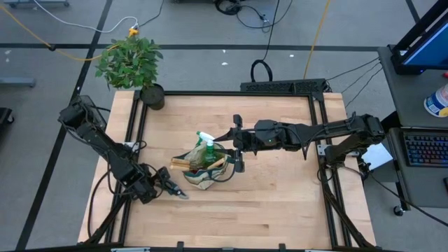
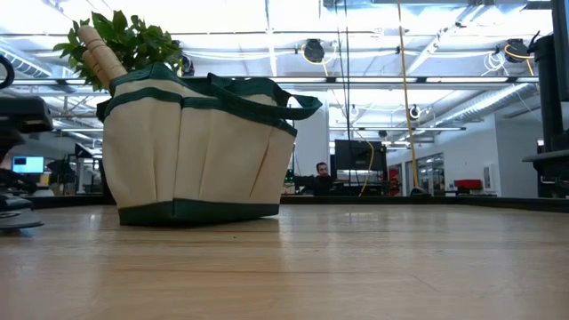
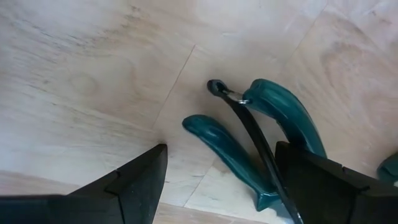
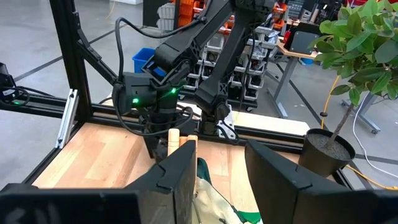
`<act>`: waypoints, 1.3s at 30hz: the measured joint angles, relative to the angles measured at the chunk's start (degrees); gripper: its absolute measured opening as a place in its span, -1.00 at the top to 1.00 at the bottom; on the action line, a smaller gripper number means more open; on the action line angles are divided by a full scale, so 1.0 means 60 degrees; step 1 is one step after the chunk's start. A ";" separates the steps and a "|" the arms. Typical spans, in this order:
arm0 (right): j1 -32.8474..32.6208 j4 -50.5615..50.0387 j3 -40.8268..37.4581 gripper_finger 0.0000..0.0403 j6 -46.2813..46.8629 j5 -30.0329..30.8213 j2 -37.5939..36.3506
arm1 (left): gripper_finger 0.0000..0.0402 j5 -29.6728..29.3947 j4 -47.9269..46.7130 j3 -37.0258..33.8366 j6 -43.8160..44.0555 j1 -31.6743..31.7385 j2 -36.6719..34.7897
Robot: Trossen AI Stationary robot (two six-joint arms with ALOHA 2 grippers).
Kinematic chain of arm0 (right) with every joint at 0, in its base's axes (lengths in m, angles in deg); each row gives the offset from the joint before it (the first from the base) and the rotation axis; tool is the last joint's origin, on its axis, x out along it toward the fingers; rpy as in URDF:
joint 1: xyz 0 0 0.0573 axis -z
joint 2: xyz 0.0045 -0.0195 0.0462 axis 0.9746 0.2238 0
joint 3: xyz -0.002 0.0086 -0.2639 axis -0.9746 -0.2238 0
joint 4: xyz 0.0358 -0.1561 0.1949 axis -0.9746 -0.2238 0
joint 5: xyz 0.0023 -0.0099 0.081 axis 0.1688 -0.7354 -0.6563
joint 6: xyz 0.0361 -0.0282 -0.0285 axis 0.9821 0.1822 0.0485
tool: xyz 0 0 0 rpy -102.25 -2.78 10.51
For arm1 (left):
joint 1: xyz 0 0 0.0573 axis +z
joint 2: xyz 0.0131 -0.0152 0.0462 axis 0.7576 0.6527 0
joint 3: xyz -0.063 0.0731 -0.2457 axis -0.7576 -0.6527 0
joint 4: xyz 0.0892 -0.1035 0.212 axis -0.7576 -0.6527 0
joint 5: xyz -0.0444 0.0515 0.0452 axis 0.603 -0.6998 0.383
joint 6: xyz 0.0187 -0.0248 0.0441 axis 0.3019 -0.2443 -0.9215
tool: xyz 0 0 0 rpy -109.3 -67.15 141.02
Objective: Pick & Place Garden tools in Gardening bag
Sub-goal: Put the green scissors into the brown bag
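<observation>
The left gripper [image 3: 217,180], fingers spread, straddles the teal-handled shears [image 3: 261,137] left of the bag; closing off-centre could skid them. The right gripper [image 1: 236,143], parted, hovers over the gardening bag [image 1: 203,171].

The gardening bag [image 1: 203,168] stands near the middle of the tabletop [image 1: 280,203]. In it sit a spray bottle [image 1: 206,145] and wooden-handled tools [image 1: 183,164]. The left hand [image 1: 171,183] lies low on the tabletop just left of the bag, over a pair of shears [image 3: 261,134]. The right hand [image 1: 236,143] hangs at the bag's right side. A potted plant [image 1: 133,66] stands at the far left corner.
</observation>
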 joint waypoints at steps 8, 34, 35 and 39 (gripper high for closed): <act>0.0000 0.0000 0.0000 0.36 0.0006 0.0000 0.0000 | -0.53 -0.0181 -0.0340 0.0022 0.0075 0.0370 -0.0004; -0.0007 0.0000 0.0000 0.36 0.0055 0.0000 0.0002 | -0.53 -0.0416 -0.0672 0.0022 -0.0492 0.0405 -0.0004; -0.0007 0.0000 0.0000 0.36 0.0055 0.0000 0.0002 | -0.53 -0.0344 -0.0668 0.0022 -0.0575 0.0405 -0.0004; -0.0007 0.0000 0.0000 0.36 0.0055 0.0000 0.0003 | -0.53 -0.0202 -0.0671 0.0022 -0.0767 0.0408 -0.0004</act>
